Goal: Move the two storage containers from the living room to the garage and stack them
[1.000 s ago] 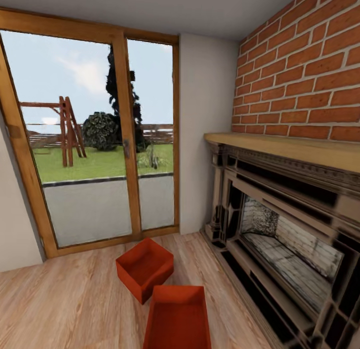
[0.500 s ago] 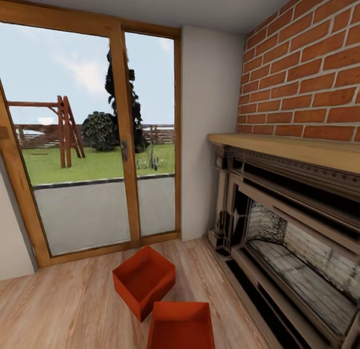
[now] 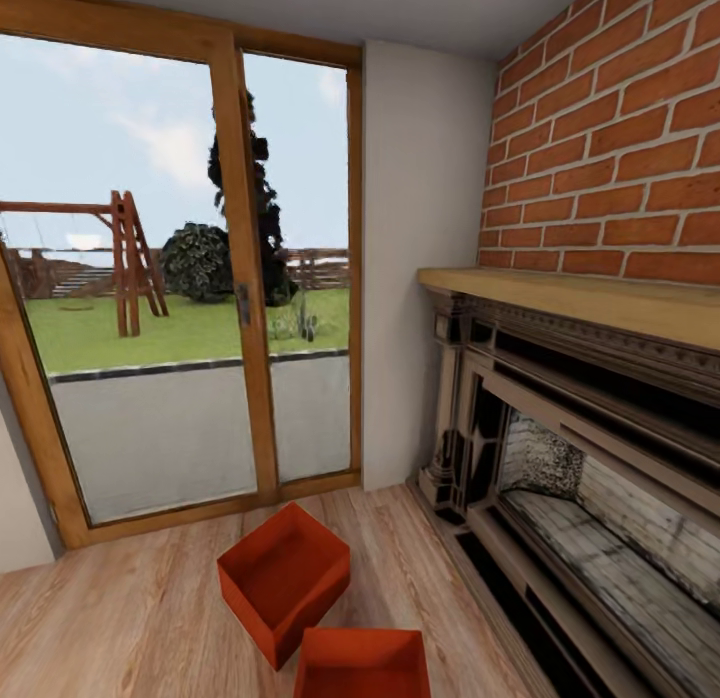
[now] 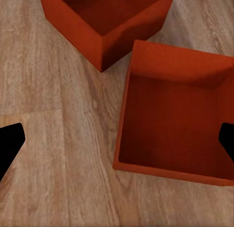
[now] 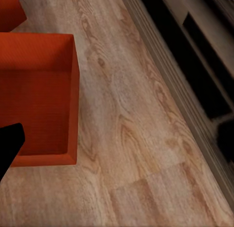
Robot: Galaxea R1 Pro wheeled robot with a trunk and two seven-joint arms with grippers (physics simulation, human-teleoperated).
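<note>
Two rust-red open-top storage containers stand on the living room's light wood planks. The farther one [image 3: 283,578] is turned corner-on, and the nearer one [image 3: 362,666] is cut by the head view's lower edge. In the left wrist view my left gripper [image 4: 117,141] hangs open above the floor, over the side wall of the nearer container [image 4: 175,120], with the farther container [image 4: 105,17] beyond it. My right gripper [image 5: 117,141] is open over bare planks beside the nearer container [image 5: 34,95]. A corner of the other container [image 5: 9,10] shows too. Both grippers hold nothing.
Wood-framed glass doors [image 3: 180,278] close off the room behind the containers. A dark ornate fireplace [image 3: 580,478] with a wooden mantel runs along the right under a brick wall [image 3: 620,138]; its base [image 5: 195,81] lies near my right gripper. Open wood floor [image 3: 120,618] lies to the left.
The whole head view has shifted: the camera has moved closer, so both containers sit lower in the picture and the nearer one is cut off more. The containers themselves have not moved.
</note>
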